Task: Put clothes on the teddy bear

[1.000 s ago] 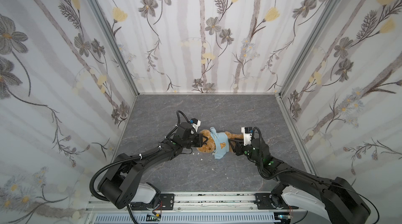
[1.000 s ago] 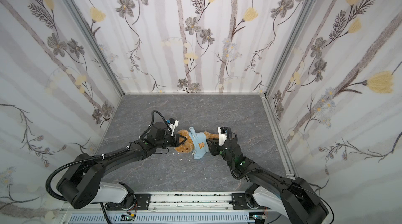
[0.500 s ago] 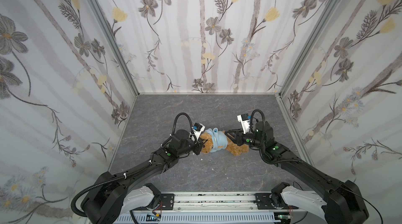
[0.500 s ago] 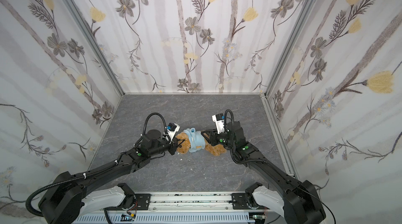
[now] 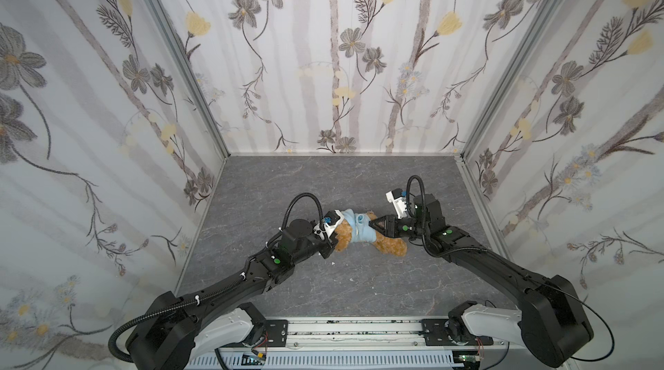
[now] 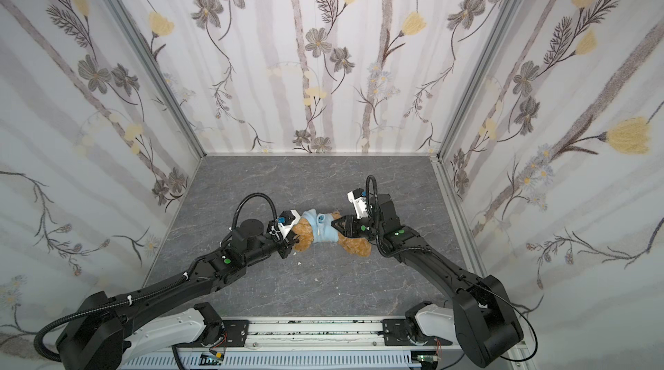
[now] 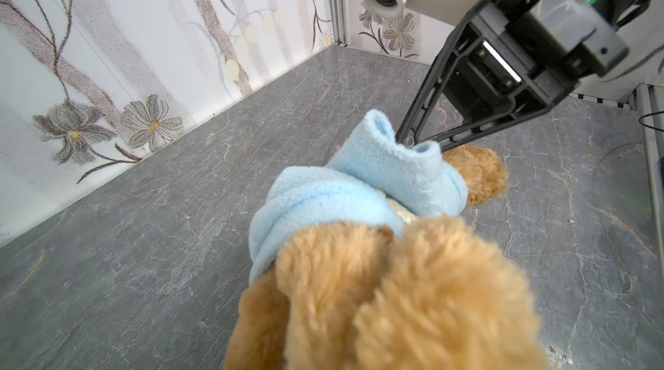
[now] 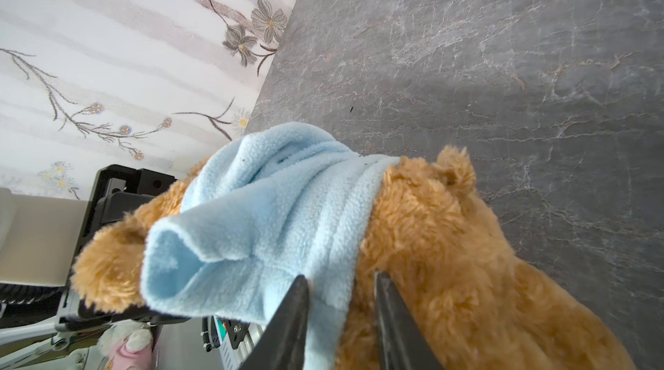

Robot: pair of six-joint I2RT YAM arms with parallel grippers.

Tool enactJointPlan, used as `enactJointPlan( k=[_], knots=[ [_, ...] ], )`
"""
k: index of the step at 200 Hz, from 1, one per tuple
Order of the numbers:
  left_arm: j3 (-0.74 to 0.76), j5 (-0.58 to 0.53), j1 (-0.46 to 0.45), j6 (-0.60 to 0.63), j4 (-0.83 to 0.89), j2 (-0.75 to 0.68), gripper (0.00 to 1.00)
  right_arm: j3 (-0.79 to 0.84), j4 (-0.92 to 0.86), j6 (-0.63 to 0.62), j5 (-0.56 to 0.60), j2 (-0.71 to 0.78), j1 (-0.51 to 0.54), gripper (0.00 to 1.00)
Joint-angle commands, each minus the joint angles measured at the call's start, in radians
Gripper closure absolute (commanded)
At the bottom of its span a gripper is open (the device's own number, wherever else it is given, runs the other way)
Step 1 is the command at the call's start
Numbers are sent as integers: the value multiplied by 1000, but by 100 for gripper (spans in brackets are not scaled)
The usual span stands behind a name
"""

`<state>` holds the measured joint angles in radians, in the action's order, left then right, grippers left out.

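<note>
grey tabletop (image 5: 323, 185), teddy bear (image 5: 390, 244), blue top (image 5: 361, 230)

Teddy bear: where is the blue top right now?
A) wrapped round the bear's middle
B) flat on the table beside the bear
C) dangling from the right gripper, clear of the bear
A: in a top view the blue top sits round the middle of the teddy bear, brown fur showing at both ends.
</note>
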<state>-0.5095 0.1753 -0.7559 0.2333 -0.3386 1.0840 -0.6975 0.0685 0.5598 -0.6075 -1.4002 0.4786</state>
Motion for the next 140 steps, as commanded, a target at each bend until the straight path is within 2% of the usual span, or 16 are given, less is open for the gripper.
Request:
enactJointPlan(
  k=[1,36,71,140],
  knots=[
    [5,10,-7,42,-68,-6,100,5,83,21,-52,-15,0,69],
    [24,19,-15,94,-67,-15,100,-12,62,-4,-22,-9,-3,69],
    [24,17,-17,107,-67,-22,100,-16,50,-10,-60,-45,-1,73],
    [22,4,-25,115,-65,-19,100,7,160,64,-107,-77,19,81]
  ],
)
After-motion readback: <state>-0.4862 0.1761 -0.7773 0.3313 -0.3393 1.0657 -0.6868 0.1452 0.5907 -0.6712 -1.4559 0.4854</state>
